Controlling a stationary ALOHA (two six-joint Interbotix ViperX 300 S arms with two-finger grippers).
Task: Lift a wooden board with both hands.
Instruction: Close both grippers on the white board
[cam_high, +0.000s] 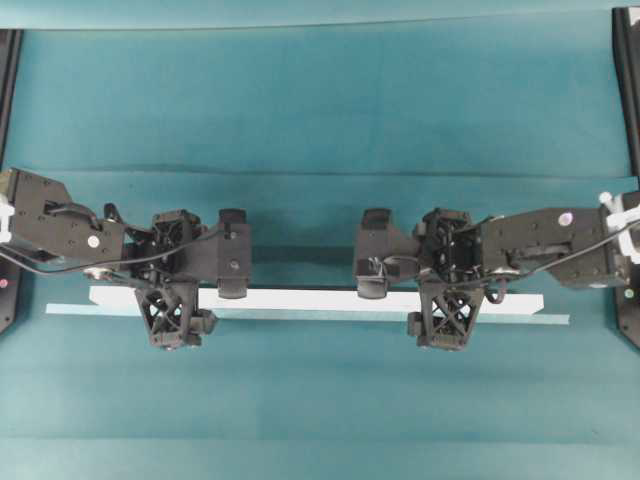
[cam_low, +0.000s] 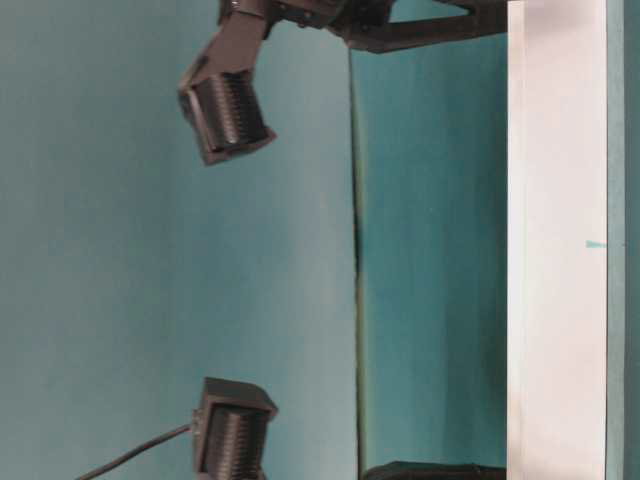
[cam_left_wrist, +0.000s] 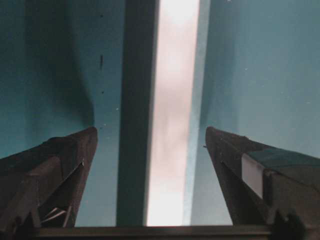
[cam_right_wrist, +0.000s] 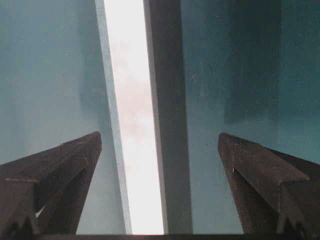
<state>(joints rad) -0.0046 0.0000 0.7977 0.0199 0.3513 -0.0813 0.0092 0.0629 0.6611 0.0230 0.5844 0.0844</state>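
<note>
The wooden board, a long flat white plank, lies across the teal table beside a pale teal tape strip. My left gripper stands over its left part and my right gripper over its right part. Each has one finger on either side of the board. In the left wrist view my gripper is open, with the board between the fingers and touching neither. In the right wrist view my gripper is also open around the board. The table-level view shows the board as an upright white band.
Black frame rails stand at the left edge and right edge of the table. A fold in the teal cloth runs across behind the arms. Cables hang from both wrists.
</note>
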